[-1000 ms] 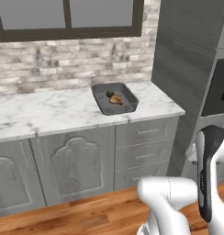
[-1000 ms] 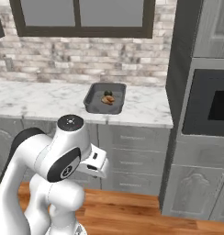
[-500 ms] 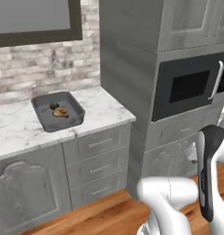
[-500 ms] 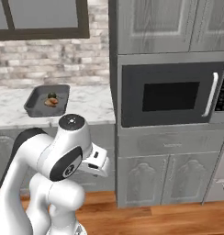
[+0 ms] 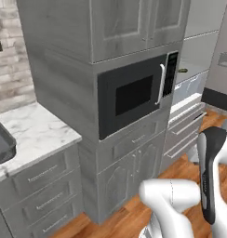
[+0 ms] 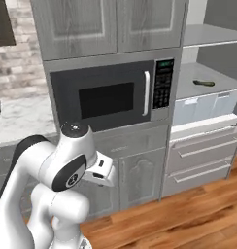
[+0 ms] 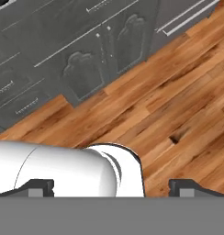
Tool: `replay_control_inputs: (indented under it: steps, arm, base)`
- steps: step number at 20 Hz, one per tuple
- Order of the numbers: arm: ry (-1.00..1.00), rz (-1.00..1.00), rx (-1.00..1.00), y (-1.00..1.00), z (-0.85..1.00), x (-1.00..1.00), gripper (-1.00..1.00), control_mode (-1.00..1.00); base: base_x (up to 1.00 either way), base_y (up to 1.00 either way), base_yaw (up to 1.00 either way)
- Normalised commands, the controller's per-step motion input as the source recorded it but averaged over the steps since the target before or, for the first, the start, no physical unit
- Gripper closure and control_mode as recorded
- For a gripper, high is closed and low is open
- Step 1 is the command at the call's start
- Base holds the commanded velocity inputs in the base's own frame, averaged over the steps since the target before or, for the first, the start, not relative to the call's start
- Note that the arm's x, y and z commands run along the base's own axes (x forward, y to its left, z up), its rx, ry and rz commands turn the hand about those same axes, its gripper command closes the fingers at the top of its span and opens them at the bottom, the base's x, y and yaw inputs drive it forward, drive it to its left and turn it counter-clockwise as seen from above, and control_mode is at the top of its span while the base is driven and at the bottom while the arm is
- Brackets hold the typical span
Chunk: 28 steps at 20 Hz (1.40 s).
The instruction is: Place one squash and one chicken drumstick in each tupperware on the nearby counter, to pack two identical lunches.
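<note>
A small elongated green squash point(image 6: 206, 83) lies on a shelf inside the open fridge right of the microwave tower, and it also shows as a dark sliver point(image 5: 182, 70) in the left base view. One corner of the dark grey tupperware point(image 5: 1, 147) sits on the white marble counter point(image 5: 38, 131) at the far left. The chicken drumstick is out of view. My gripper point(image 7: 112, 187) is open, its two dark tips far apart at the bottom of the hand view, with nothing between them. It points down at the wooden floor.
A tall grey cabinet tower holds a black microwave point(image 6: 110, 97) straight ahead. Grey drawers point(image 6: 203, 153) stand to its right under the shelf. Wooden floor point(image 7: 173, 105) runs along grey lower cabinets point(image 7: 86, 55).
The base has turned right, so the whole picture slid left. The tupperware and marble counter went from mid-view to the left edge, and the microwave tower and right shelf came in. The gripper stayed open.
</note>
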Motion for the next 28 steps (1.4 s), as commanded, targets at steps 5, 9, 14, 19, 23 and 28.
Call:
replay_control_inputs:
  steps: [5,9,14,19,23,28]
  arm:
    - [0.00,0.00,0.00,0.00,0.00,0.00,-1.00,1.00]
    - [0.00,0.00,0.00,0.00,0.00,0.00,-1.00,1.00]
    - [0.00,0.00,0.00,0.00,0.00,0.00,-1.00,1.00]
    - [0.00,0.00,0.00,0.00,0.00,0.00,-1.00,1.00]
    - [0.00,0.00,0.00,0.00,0.00,0.00,-1.00,1.00]
    - [0.00,0.00,0.00,0.00,0.00,0.00,-1.00,1.00]
  base:
    - [0.70,-0.83,-0.38]
    - [0.91,-0.74,-0.30]
    - [0.92,-0.70,-0.03]
    - [0.67,-0.85,0.23]
    - [0.54,-0.64,0.37]
    - [0.37,-0.31,0.43]
